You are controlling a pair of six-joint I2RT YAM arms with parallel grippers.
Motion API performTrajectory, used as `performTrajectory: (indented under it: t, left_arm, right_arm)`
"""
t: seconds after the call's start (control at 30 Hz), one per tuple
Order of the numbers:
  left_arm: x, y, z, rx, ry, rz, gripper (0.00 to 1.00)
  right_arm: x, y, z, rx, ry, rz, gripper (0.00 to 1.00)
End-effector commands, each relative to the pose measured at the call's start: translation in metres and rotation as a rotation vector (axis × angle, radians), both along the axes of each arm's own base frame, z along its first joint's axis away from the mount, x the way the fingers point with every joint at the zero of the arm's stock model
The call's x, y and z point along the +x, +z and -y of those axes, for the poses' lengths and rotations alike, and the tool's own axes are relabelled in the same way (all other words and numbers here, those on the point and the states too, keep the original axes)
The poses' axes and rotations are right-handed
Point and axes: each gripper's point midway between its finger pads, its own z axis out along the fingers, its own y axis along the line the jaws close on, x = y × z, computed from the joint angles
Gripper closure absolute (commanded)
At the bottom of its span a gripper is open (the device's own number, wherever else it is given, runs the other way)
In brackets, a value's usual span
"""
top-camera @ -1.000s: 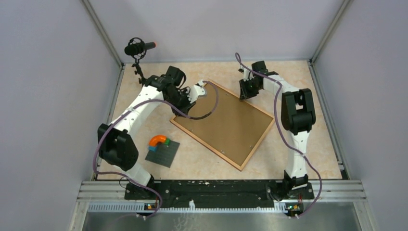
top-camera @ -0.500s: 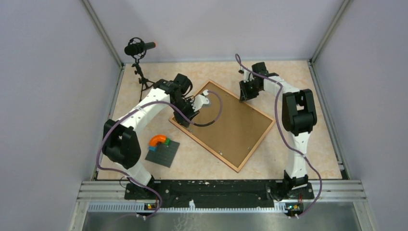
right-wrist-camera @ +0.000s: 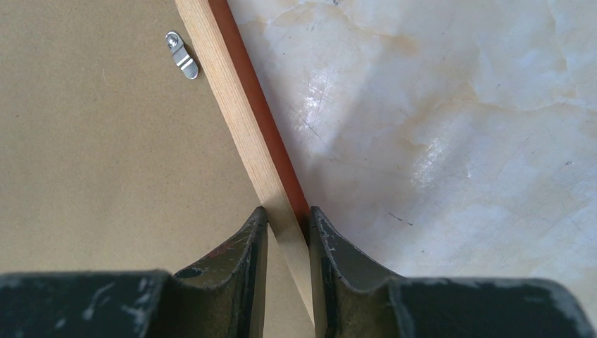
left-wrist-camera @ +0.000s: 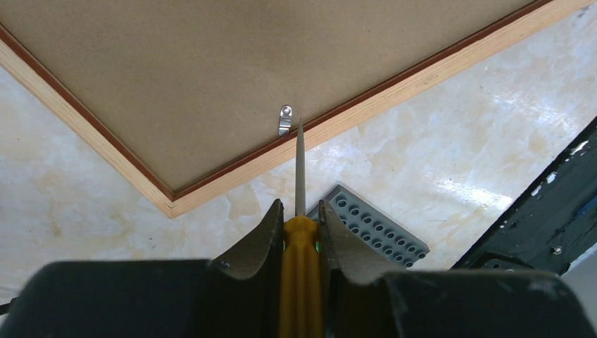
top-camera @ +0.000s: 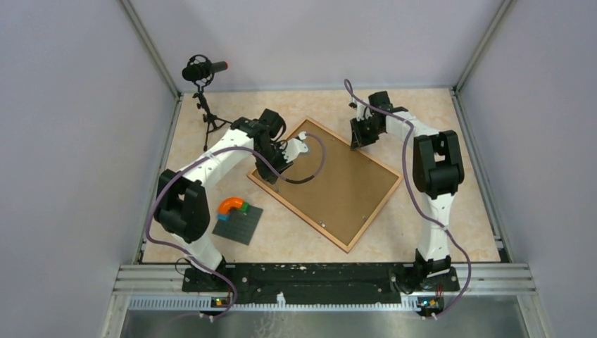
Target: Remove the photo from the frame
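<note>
Frame (top-camera: 331, 183) lies back-up on table (top-camera: 436, 120), about mid, turned at an angle so corners point far, near, left & right. Brown fibreboard back faces up w/ wood border round it. L gripper (left-wrist-camera: 301, 211) is closed on a yellow-handled screwdriver (left-wrist-camera: 300, 169) by the frame's left corner. Blade tip sits just beside a small metal clip (left-wrist-camera: 284, 120) on the near-left edge; can't tell if touching. R gripper (right-wrist-camera: 287, 215) is clamped on the border at the far-right edge, one finger over the back, other outside. Second clip (right-wrist-camera: 181, 55) lies nearby. Grey studded baseplate (top-camera: 238, 225) w/ orange arch (top-camera: 231, 205) sits near-left, apart from frame. Mic (top-camera: 200, 70) stands far-left.
</note>
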Motion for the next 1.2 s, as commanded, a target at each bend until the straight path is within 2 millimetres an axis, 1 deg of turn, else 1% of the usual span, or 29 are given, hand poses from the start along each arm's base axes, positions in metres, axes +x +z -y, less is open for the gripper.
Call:
performTrajectory:
  t: [0.0,0.3,0.53,0.7,0.8,0.87,1.07,1.17]
  left_arm:
    - [0.005,-0.005,-0.001,0.020,0.005,0.019,1.00]
    - [0.004,-0.010,-0.003,0.045,-0.013,0.023,1.00]
    - [0.021,-0.005,-0.010,0.105,-0.041,0.111,1.00]
    - [0.026,-0.004,-0.001,0.082,-0.023,0.112,1.00]
    - [0.023,-0.005,0.006,0.055,-0.026,0.091,1.00]
    - [0.019,-0.007,0.007,0.054,-0.035,0.073,1.00]
    - [0.016,0.000,0.002,0.073,-0.063,0.082,1.00]
    - [0.012,-0.002,0.002,0.076,-0.071,0.070,1.00]
  right_arm:
    - [-0.040,-0.020,0.007,-0.056,-0.012,-0.153,1.00]
    - [-0.041,-0.022,0.008,-0.065,-0.013,-0.155,1.00]
    - [-0.039,-0.023,0.009,-0.069,-0.010,-0.152,1.00]
    - [-0.039,-0.023,0.008,-0.068,-0.008,-0.153,1.00]
    - [-0.040,-0.025,0.009,-0.070,-0.007,-0.158,1.00]
    - [-0.040,-0.024,0.008,-0.070,-0.006,-0.156,1.00]
    - [-0.042,-0.025,0.009,-0.071,-0.007,-0.160,1.00]
    - [-0.041,-0.025,0.009,-0.069,-0.006,-0.159,1.00]
